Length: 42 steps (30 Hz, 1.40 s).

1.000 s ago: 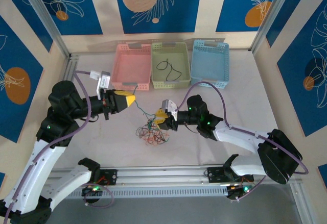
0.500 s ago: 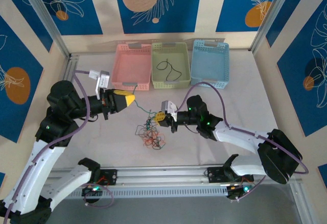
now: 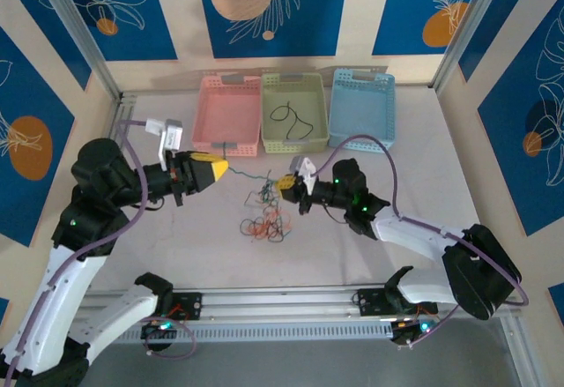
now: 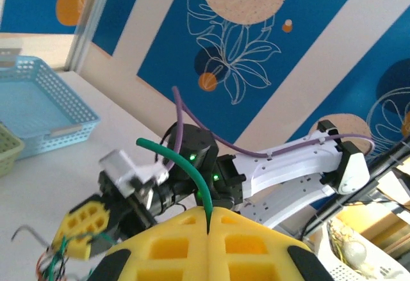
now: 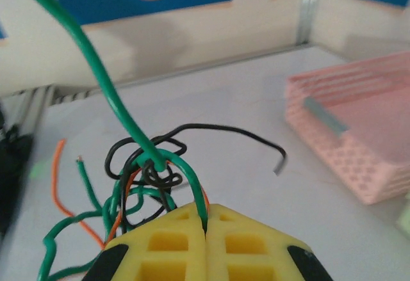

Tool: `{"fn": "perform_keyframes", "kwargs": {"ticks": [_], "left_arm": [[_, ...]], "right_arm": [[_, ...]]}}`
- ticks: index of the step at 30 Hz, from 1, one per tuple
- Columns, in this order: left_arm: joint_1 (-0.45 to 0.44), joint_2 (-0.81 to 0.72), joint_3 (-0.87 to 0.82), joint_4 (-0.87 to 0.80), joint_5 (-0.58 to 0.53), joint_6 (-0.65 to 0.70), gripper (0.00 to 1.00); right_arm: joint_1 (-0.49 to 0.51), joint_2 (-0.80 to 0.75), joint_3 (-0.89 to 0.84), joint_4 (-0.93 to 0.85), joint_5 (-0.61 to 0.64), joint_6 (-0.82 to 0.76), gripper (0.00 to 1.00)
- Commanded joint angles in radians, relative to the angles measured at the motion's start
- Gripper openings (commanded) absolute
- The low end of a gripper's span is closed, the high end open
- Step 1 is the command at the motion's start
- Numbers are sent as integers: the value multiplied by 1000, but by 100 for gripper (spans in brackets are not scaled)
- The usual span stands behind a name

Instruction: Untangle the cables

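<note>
A pale green perforated plastic basket (image 3: 291, 146) holds a thin black wire (image 3: 294, 120), with a pink plastic basket (image 3: 227, 109) and a blue plastic basket (image 3: 361, 105) on either side. The left gripper (image 4: 208, 212) and the right gripper (image 5: 205, 220) each pinch thin green wire (image 5: 109, 89).

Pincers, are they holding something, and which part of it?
Yes. The left pincer pinches a green cable near its free end; the right pincer pinches a green loop at the tangle.

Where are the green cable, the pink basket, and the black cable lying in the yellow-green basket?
Green cable (image 4: 190, 167): left wrist view, middle of its arc.
Pink basket (image 3: 227, 118): top external view, its bare floor.
Black cable (image 3: 297, 121): top external view, middle of its squiggle.
</note>
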Motion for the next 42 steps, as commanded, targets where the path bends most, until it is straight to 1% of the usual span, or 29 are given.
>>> {"fn": "perform_keyframes", "kwargs": {"ticks": [1,5,7,9,12,17,18,20,22,24,25,27,29,31,33,36,42], "left_arm": [[9,-76,117,34,-41,31,0],[9,-129,113,54,-97,20,0],[9,-154,104,64,-125,20,0],[9,-168,97,70,-136,23,0],[9,-157,85,63,-131,24,0],[9,-116,38,65,-128,-9,0],[9,-103,26,62,-136,-15,3],[9,-68,5,49,-136,-29,20],[9,-30,-23,33,-141,-42,40],[9,7,-56,41,-133,-54,54],[7,25,-76,60,-130,-65,59],[7,54,-123,126,-115,-98,67],[-3,85,-155,184,-101,-117,71],[-23,117,-168,205,-108,-109,73],[-43,146,-172,201,-120,-83,75],[-67,176,-169,157,-170,-32,75],[-84,224,-181,161,-207,-6,77]], "right_arm": [[-110,4,-54,-6,127,185,0],[-216,9,-68,7,127,309,0],[-253,5,-77,13,139,354,0],[-279,2,-80,14,111,372,0],[-286,-6,-99,54,46,359,0],[-248,-42,-116,61,32,300,0],[-237,-49,-117,60,28,283,0],[-216,-60,-117,54,18,249,0],[-192,-64,-113,43,5,217,0],[-166,-63,-109,34,-2,184,0],[-152,-62,-106,27,-4,165,0],[-125,-59,-100,14,-10,131,0],[-98,-56,-91,-3,-26,93,0],[-70,-57,-86,-18,-33,58,0],[-52,-56,-87,-25,-32,37,0],[-41,-59,-91,-25,-38,20,0],[-22,-60,-92,-31,-65,-10,0]]}}
